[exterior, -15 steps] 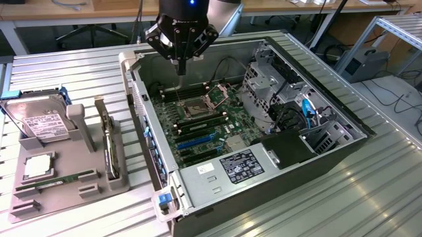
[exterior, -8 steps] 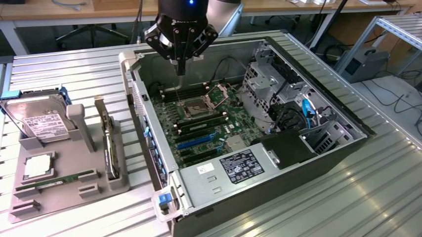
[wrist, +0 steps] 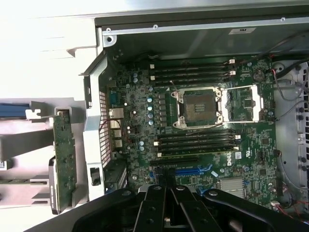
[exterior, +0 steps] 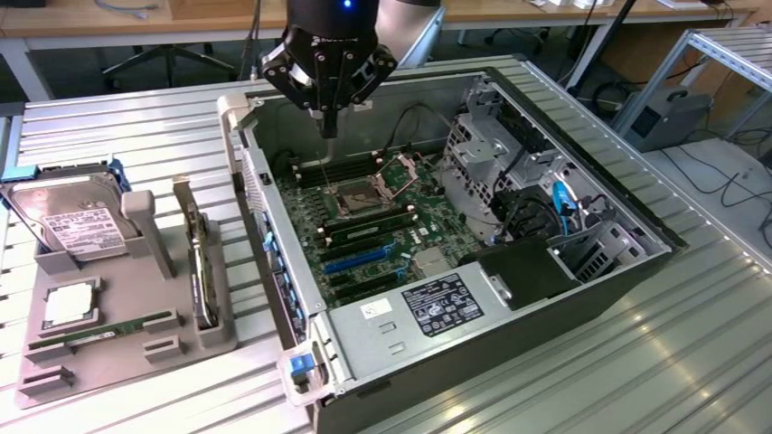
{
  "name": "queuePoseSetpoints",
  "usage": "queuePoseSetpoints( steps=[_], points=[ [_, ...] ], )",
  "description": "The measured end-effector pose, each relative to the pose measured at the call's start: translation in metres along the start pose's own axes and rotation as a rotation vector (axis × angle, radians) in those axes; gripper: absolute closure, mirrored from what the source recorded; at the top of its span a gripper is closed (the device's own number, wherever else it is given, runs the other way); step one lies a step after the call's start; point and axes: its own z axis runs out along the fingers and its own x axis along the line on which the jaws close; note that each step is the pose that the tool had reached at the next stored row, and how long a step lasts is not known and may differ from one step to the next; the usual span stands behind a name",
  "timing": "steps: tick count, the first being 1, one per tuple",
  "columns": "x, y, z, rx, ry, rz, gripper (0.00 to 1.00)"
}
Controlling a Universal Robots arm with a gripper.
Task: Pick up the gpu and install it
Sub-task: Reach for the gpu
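The gpu point(exterior: 201, 264) is a dark green card with a silver bracket, standing on edge in a slot of the grey holder point(exterior: 121, 362) at the exterior view's left. It also appears in the wrist view as the gpu point(wrist: 64, 157), just outside the case wall. My gripper point(exterior: 328, 125) hangs shut and holds nothing, above the back part of the open computer case point(exterior: 543, 298), well apart from the gpu. In the wrist view my gripper point(wrist: 167, 203) points down at the motherboard point(wrist: 203, 140), over its blue expansion slots point(wrist: 193, 171).
The grey holder also carries a silver hard drive point(exterior: 75, 226), a CPU point(exterior: 70, 303) and a narrow green RAM stick point(exterior: 103, 330). On the motherboard point(exterior: 374, 231) the CPU socket point(wrist: 199, 107) stands open. A drive cage and cables point(exterior: 531, 199) fill the case's right side.
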Motion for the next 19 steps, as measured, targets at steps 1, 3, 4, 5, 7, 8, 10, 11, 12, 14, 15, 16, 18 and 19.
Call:
queuePoseSetpoints(
  steps=[1, 3, 4, 5, 7, 8, 10, 11, 12, 14, 15, 16, 18, 19],
  points=[
    [0.0003, 0.0, 0.0, 0.0001, 0.0001, 0.0, 0.89],
    [0.0007, -0.0001, 0.0, 0.0, 0.0, 0.0, 0.89],
    [0.001, -0.0001, 0.0, 0.0, -0.0001, 0.0, 0.89],
    [0.0012, -0.0001, 0.0, 0.0001, 0.0, 0.0, 0.89],
    [0.0016, -0.0001, 0.0, 0.0001, 0.0, 0.0, 0.89],
    [0.0018, -0.0001, 0.0, 0.0002, 0.0, 0.0, 0.89],
    [0.0022, -0.0002, 0.0, 0.0002, -0.0001, 0.0, 0.89],
    [0.0024, -0.0002, -0.0001, 0.0002, 0.0, 0.0, 0.89],
    [0.0026, -0.0002, -0.0001, 0.0002, 0.0, 0.0, 0.89],
    [0.003, -0.0002, -0.0001, 0.0003, 0.0, 0.0, 0.89],
    [0.0033, -0.0003, -0.0001, 0.0002, 0.0, 0.0, 0.89],
    [0.0035, -0.0003, -0.0001, 0.0003, 0.0, 0.0, 0.89],
    [0.0039, -0.0003, -0.0001, 0.0003, 0.0, 0.0, 0.89],
    [0.0041, -0.0003, -0.0001, 0.0003, 0.0, 0.0, 0.89]
  ],
)
